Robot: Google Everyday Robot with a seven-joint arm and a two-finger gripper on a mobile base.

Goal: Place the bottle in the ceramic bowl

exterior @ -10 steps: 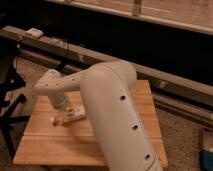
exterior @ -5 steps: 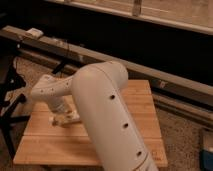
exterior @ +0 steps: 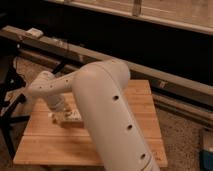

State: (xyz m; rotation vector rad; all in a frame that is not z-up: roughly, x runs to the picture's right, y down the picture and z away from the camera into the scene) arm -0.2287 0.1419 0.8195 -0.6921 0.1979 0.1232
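Observation:
My gripper is low over the left part of the wooden table, at the end of the white wrist. A small pale shape lies right beside the gripper on the tabletop. I cannot tell whether it is the bottle or part of the gripper. The orange-red ceramic bowl is not in view. My large white arm link covers the middle of the table and hides whatever lies under it.
A long metal rail runs behind the table. A black stand is at the table's left side. A blue-and-white object sits on the floor at the far right.
The large arm link has hardly moved over the table. The wrist and gripper have stayed at about the same height over the tabletop at the left.

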